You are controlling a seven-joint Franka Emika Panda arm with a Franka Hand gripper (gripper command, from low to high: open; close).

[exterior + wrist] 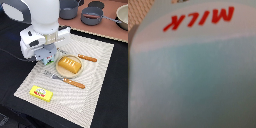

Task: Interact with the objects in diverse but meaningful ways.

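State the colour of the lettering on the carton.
Red: "MILK" on the light-blue carton, clearest in the wrist view.

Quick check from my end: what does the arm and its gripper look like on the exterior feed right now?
The arm is glossy white with rounded housings and a dark grey joint section near the top. The wrist block is boxy and white with a tan strip along its side. The gripper beneath looks pale grey; its fingers are too blurred to describe.

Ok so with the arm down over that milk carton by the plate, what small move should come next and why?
Probably opening the gripper to release the carton, as it's down at the table. The light-blue white-topped milk carton fills the wrist view, so the tool sits right over it, and though its fingers aren't visible there, the carton is gripped. In the exterior view the carton stands close beside the round tan plate, so move gently.
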